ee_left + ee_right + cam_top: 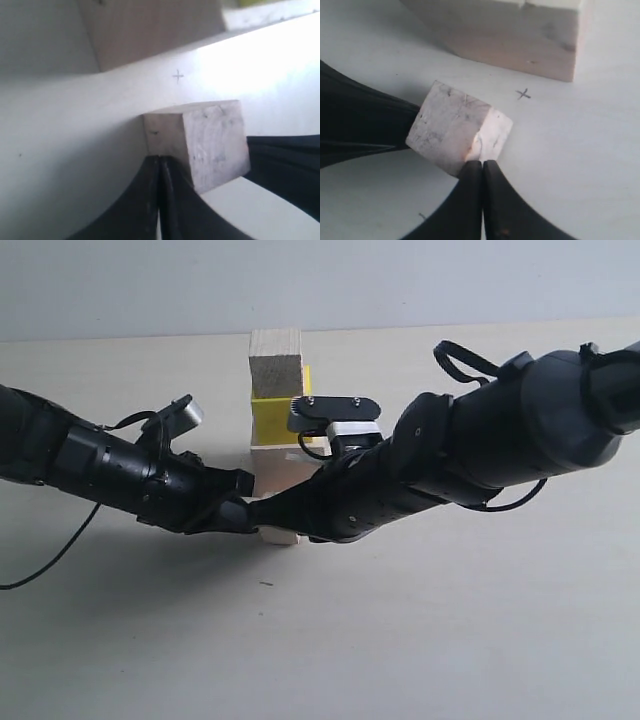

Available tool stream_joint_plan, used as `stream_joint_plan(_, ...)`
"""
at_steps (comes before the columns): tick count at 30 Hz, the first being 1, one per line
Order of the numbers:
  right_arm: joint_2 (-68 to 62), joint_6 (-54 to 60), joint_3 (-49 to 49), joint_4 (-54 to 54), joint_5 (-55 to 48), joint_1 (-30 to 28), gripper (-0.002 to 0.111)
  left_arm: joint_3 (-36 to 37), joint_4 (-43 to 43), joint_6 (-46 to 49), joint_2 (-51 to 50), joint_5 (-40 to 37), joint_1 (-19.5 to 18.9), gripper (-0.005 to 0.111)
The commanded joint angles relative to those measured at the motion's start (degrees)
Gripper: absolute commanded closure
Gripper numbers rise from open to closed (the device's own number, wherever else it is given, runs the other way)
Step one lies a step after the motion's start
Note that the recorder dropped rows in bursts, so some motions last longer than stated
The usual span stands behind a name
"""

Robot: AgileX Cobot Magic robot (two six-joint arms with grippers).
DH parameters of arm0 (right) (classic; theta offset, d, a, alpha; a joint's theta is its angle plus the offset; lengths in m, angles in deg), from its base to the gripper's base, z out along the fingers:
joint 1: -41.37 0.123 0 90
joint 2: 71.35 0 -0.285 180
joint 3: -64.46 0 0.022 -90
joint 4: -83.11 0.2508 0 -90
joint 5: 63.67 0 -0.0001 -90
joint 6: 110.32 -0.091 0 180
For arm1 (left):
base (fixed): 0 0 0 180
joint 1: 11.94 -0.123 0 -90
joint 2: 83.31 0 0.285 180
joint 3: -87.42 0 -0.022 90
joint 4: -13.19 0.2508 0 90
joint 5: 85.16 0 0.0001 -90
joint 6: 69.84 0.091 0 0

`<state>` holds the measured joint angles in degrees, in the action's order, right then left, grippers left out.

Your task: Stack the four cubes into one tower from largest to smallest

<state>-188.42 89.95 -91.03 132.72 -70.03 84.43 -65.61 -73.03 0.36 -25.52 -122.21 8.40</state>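
A pale table [450, 620] runs back to a plain grey wall [400, 280]. Near the table's far edge, about midway along it, stands a stack of three. The big cube [285, 468] of pale wood is at the bottom, the yellow cube [268, 415] sits on it, and the third cube [275, 360], of plain wood, is on top. The right arm's wrist hides part of the yellow cube and part of the big cube.

The small cube [280, 535] lies on the table just in front of the stack, on the side toward the near edge and apart from the big cube. In the exterior view only a low strip of it shows under the two black arms, which meet above it from either side.

The left gripper [159, 165] has its jaws pressed together with nothing between them. Its tips touch one lower edge of the small cube. The right gripper [482, 170] is likewise fully closed and empty, with its tips against a corner of the cube. Each wrist view shows the other gripper's dark finger lying against the cube's opposite side, so the cube sits between the two closed tips. A small pencilled cross [523, 93] marks the table between the small cube and the big cube.
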Motion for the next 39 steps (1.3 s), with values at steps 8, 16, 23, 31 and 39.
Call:
stream_joint_plan(8, 0.9, 0.7, -0.4, -0.3, -2.0, 4.3, 0.108, 1.9, 0.4, 0.0, 2.4, -3.4, 0.2, 0.107)
stream_joint_plan(16, 1.0, 0.7, -0.4, -0.2, -3.7, 4.3, 0.108, 5.9, 0.7, 0.0, 6.3, -2.0, 0.2, 0.107)
stream_joint_plan(23, 2.8, 0.7, -0.4, 0.3, -6.1, 4.3, 0.108, 10.8, 1.2, 0.0, 11.3, 2.1, 0.2, 0.107)
stream_joint_plan(31, 8.3, -1.5, -0.3, -2.4, -5.5, 3.4, 0.108, 12.3, 2.0, -0.1, 14.1, 2.8, 0.2, 0.107)
stream_joint_plan(39, 6.8, -10.5, -0.3, -11.3, -5.6, -3.6, 0.108, 14.5, 2.1, -0.5, 16.8, 5.3, 0.1, 0.107)
